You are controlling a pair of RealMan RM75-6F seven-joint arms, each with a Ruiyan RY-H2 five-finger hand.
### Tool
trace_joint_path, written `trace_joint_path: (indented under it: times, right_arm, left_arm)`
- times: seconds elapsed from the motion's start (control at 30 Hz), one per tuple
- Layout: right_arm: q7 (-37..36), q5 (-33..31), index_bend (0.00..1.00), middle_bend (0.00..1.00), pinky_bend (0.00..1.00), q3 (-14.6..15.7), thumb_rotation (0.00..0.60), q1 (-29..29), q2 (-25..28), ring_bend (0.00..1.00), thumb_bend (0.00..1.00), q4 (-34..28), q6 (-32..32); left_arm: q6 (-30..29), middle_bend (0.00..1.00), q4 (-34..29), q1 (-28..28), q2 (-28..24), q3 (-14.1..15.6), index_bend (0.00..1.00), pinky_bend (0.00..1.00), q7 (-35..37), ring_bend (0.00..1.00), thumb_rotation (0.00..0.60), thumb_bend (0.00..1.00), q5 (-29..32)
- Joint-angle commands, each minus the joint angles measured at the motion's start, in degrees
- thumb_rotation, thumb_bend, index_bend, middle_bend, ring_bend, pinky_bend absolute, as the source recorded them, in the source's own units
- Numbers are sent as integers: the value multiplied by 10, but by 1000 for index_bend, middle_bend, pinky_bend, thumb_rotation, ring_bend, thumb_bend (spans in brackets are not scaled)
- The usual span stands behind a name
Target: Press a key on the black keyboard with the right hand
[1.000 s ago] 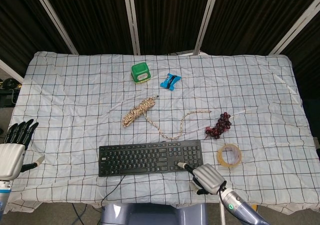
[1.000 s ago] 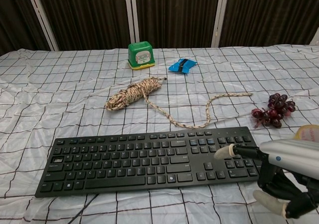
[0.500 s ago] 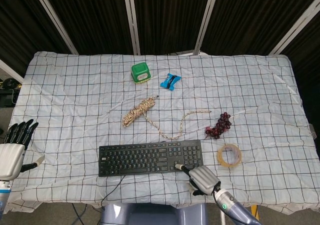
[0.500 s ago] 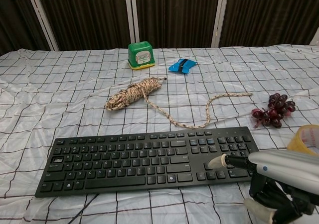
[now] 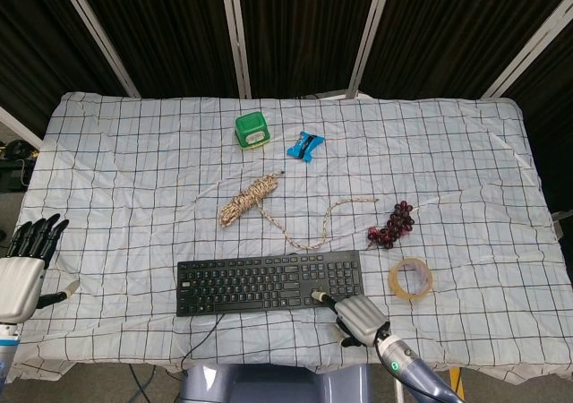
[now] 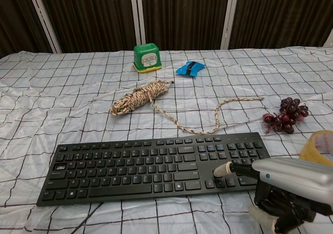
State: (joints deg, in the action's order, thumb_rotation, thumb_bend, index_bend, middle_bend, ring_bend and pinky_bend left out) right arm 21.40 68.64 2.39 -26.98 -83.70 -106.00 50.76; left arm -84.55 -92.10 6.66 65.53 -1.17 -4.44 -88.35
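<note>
The black keyboard (image 5: 269, 282) (image 6: 156, 165) lies across the near middle of the checked cloth. My right hand (image 5: 359, 319) (image 6: 283, 190) is at its near right corner, one finger stretched out and the rest curled under. The white tip of that finger (image 6: 223, 169) (image 5: 317, 295) rests on keys in the bottom rows at the right part of the keyboard. My left hand (image 5: 23, 269) hangs off the table's left edge with fingers spread and nothing in it; the chest view does not show it.
A coil of rope (image 5: 250, 200) (image 6: 139, 98) with a loose tail lies behind the keyboard. Dark grapes (image 5: 393, 224) (image 6: 284, 115) and a tape roll (image 5: 410, 278) (image 6: 318, 145) sit to the right. A green box (image 5: 252, 129) (image 6: 146, 57) and blue packet (image 5: 307, 145) (image 6: 190, 68) are farther back.
My right hand has slid left and toward the near edge, and its outstretched fingertip has come down from the number-pad area onto the keyboard's lower right keys. The left hand has stayed put.
</note>
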Motion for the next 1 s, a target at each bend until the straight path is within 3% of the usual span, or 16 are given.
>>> trace_joint_path:
  times: [0.03,1.0]
  right_arm:
    - [6,-6,93,896,694,0,600,-2,-2,816,569,1,3]
    - [50,-71,94,896,694,10,600,-15,-31,816,576,9,24]
  left_arm:
    - [1,0,0,0,0,0,0,0,0,0,600,110,0]
    - [0,0,-1,0,-2,0,0,0,6,0,600,111,1]
